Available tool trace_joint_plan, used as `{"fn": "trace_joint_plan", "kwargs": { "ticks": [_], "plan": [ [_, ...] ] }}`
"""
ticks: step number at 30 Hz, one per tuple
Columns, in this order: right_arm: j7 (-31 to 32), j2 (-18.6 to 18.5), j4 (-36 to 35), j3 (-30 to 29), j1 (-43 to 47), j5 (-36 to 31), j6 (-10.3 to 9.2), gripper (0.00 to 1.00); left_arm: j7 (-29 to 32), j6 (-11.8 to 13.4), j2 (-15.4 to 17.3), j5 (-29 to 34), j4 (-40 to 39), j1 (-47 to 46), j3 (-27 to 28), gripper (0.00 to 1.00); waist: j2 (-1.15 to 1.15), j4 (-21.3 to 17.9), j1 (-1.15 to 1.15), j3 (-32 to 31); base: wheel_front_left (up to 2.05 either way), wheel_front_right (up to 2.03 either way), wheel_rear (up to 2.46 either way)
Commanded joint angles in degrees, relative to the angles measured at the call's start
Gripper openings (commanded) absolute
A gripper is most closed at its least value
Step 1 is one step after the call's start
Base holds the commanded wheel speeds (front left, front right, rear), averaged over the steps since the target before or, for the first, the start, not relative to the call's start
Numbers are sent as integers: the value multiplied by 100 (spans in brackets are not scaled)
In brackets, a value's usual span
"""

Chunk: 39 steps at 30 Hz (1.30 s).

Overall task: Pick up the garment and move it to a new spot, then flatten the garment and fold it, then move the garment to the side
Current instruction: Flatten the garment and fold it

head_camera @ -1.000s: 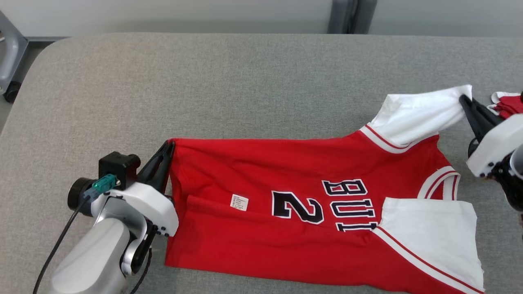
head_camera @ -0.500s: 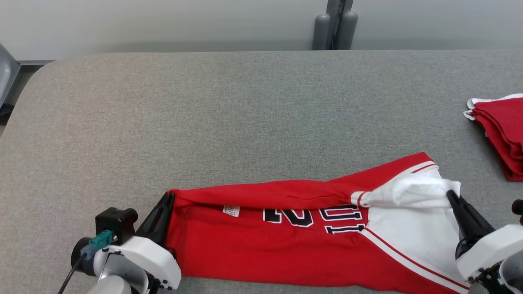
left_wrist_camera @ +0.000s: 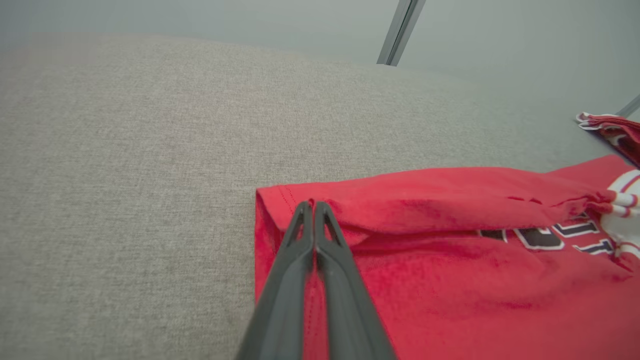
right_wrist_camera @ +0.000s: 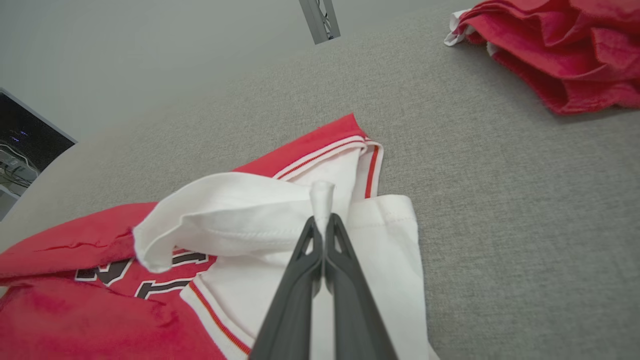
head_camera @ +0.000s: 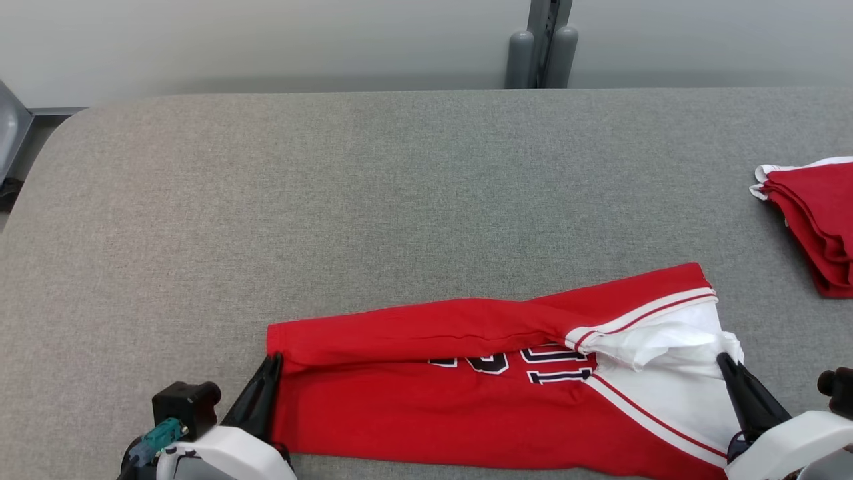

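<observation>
The left claw, clenched on the hem, and the right claw, clenched on the white sleeve, have drawn the garment over itself toward the worktop near edge. The lengthwise fold appears nearly laid.

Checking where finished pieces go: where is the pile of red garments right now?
In the head view, the pile of red garments lies at the right edge on the grey table, apart from the jersey and farther back than the right claw.

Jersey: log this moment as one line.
stage: lengthwise fold | left gripper: shut on jersey hem corner | right gripper: shut on white sleeve | folded pile: far right
</observation>
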Motion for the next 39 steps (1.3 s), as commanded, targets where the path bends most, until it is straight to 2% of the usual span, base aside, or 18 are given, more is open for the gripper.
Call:
{"fn": "trace_joint_plan", "kwargs": {
  "ticks": [1,6,8,9,12,13,14,16,23,28,33,39],
  "plan": [
    [-21,14,-46,-38,82,-52,0,0,-43,4,-9,-55,-16,96,19,0,0,18,0,-20,0,0,0],
    [-45,101,-31,-107,229,-190,0,0,-95,-2,-75,-111,75,247,-18,0,0,60,0,-79,0,0,0],
    [-64,122,-21,-125,309,-229,0,4,-119,-25,-123,-142,116,265,-19,72,0,79,0,-104,0,0,0],
    [-69,142,-8,-153,365,-230,0,14,-133,-33,-142,-149,134,277,-15,100,0,92,0,-117,0,0,0],
    [-116,200,6,-263,522,-238,0,47,-161,-8,-142,-218,173,385,42,100,0,112,0,-150,0,0,0],
    [-126,207,8,-299,583,-265,0,71,-183,12,-133,-250,173,430,79,100,0,112,0,-159,0,0,0],
    [-140,227,9,-344,640,-290,0,85,-203,32,-118,-284,157,475,124,100,0,109,0,-169,0,0,0],
    [-158,274,1,-410,745,-286,0,100,-246,67,-88,-332,100,577,225,100,0,102,0,-193,0,0,0],
    [-127,300,-86,-765,1161,-309,0,100,-382,202,-89,-227,-248,711,539,100,0,104,0,-346,0,0,0],
    [-154,280,-202,-1021,1134,-529,0,100,-415,270,-151,-31,-332,685,631,100,0,24,0,-461,0,0,0],
    [-21,206,-231,-933,858,-638,0,100,-424,297,-313,85,-308,512,720,100,0,6,0,-540,0,0,0],
    [89,57,194,-714,280,-744,0,100,-428,195,-499,204,-136,361,766,100,0,86,0,-603,0,0,0]
  ]
}}
